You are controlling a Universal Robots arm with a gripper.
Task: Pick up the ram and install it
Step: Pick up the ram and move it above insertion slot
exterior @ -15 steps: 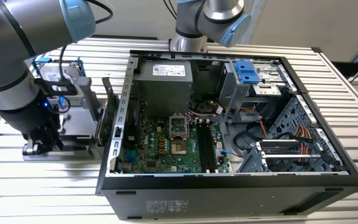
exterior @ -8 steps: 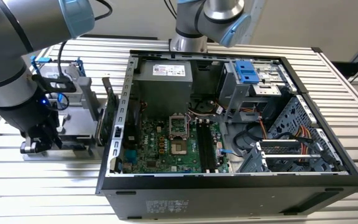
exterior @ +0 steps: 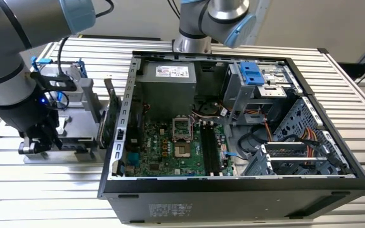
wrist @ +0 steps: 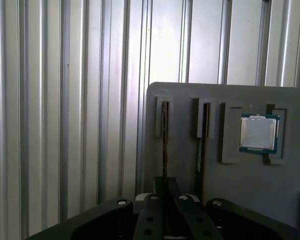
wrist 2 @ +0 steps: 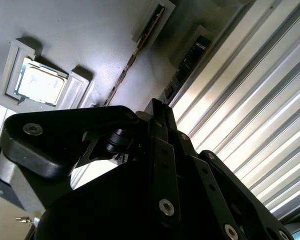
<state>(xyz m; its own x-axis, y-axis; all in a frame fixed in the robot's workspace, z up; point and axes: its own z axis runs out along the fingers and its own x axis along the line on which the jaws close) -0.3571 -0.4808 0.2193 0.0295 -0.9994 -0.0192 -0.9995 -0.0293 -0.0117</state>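
**Exterior view, then the two wrists: end effector on the ram at its holder**

In the exterior view the one arm reaches down at the exterior view's left. Its end effector [exterior: 40, 142] is low over a grey holder [exterior: 74, 142] on the slatted bench [exterior: 36, 190], just beside the one open computer case [exterior: 233, 187]. The motherboard [exterior: 169, 147] inside lies well apart from the end effector.

In the first wrist view the holder carries two thin strips standing on edge, each in its own slot, and one square processor [wrist: 259, 132] in a pocket beside them. The end effector [wrist: 165, 186] sits at the ram [wrist: 164, 145], the strip farther from the processor. It looks closed on that strip's edge, so I take it as gripping. The other strip [wrist: 205, 140] is untouched.

The second wrist view gives the same count: the ram [wrist 2: 126, 67] running out from the end effector [wrist 2: 157, 112], the other strip [wrist 2: 186, 62] nearby, and one processor [wrist 2: 40, 85].

I'd call this the pick-up step, with the ram seated in its slot and nothing installed. Freeing it calls for a straight pull along the slot, without twist.
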